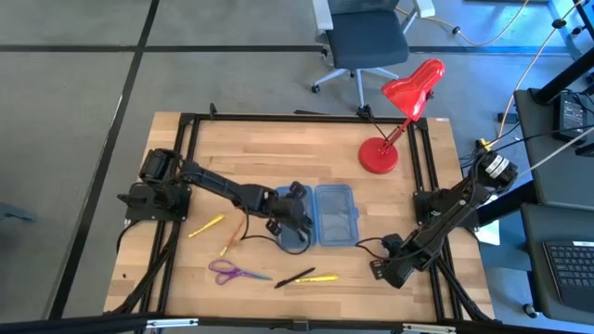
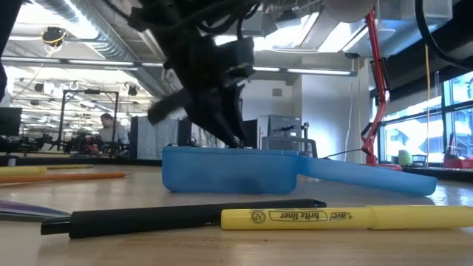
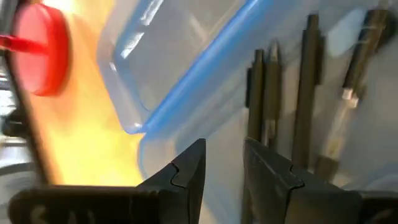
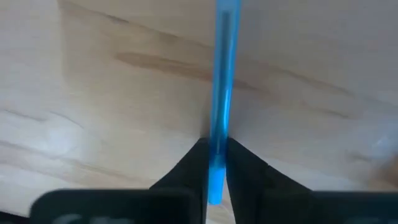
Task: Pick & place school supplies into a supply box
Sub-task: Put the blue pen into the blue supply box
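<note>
The translucent blue supply box (image 1: 336,215) lies open at the table's middle, its two halves side by side. My left gripper (image 1: 295,221) hovers over the left half (image 3: 186,112), open, with nothing between its fingers. Several dark pens (image 3: 308,87) lie inside that half. On the bare table lie a yellow pencil (image 1: 206,225), an orange pencil (image 1: 234,237), purple scissors (image 1: 230,272), a black pen (image 1: 294,277) and a yellow highlighter (image 1: 318,277). My right gripper (image 1: 382,269) sits low by the near right corner, shut on a blue pen (image 4: 222,93). My right gripper pinches the blue pen between its two fingers close to one end (image 4: 216,163). A short stub sticks out behind the fingertips. The rest of the pen runs straight ahead, in line with the fingers. Whether the pen rests on the wood cannot be told.
A red desk lamp (image 1: 408,93) stands at the far right, its round base (image 1: 379,156) on the table beyond the box. Black frame rails (image 1: 419,176) run along the table's left and right sides. Cables (image 1: 367,243) trail near the right arm. An office chair (image 1: 367,42) stands beyond the far edge.
</note>
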### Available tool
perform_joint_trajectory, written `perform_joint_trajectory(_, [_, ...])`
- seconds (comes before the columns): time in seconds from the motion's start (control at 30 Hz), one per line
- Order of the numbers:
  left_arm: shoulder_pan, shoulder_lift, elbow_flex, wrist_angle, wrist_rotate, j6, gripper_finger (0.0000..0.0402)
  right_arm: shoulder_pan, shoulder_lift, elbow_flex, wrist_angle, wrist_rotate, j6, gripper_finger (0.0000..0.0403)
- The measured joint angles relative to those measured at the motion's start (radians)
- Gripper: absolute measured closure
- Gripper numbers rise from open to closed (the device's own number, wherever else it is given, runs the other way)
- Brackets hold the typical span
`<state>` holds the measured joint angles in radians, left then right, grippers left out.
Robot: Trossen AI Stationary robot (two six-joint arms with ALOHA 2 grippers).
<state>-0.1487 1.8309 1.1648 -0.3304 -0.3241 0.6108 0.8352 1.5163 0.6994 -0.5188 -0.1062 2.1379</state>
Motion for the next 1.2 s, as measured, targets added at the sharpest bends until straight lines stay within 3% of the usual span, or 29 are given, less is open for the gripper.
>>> perform_joint_trajectory(0.1, [0.042, -0.061, -0.001, -0.06, 0.131, -0.084, 0.0302, -0.001, -0.006, 0.001, 0.014, 0.064, -0.06, 0.0358])
perform_joint_trajectory(0.17, [0.072, -0.117, -0.001, -0.108, 0.165, -0.138, 0.0302, -0.009, -0.008, 0.001, 0.019, 0.112, -0.121, 0.0357])
perform_joint_trajectory(0.43, [0.174, -0.351, -0.035, -0.185, 0.144, -0.401, 0.0302, -0.109, -0.022, 0.003, 0.141, 0.267, -0.438, 0.0355])
perform_joint_trajectory(0.63, [0.224, -0.547, -0.197, -0.171, 0.15, -0.577, 0.0302, -0.229, -0.027, 0.004, 0.238, 0.261, -0.722, 0.0354])
perform_joint_trajectory(0.83, [0.229, -0.687, -0.341, -0.162, 0.137, -0.77, 0.0302, -0.407, -0.027, 0.015, 0.264, 0.127, -1.011, 0.0354])
perform_joint_trajectory(1.03, [0.228, -0.736, -0.438, -0.168, 0.141, -0.887, 0.0302, -0.542, -0.027, 0.122, 0.257, 0.08, -1.307, 0.0354])
perform_joint_trajectory(1.2, [0.228, -0.732, -0.479, -0.162, 0.14, -0.999, 0.0302, -0.621, -0.009, 0.212, 0.279, 0.15, -1.527, 0.0354])
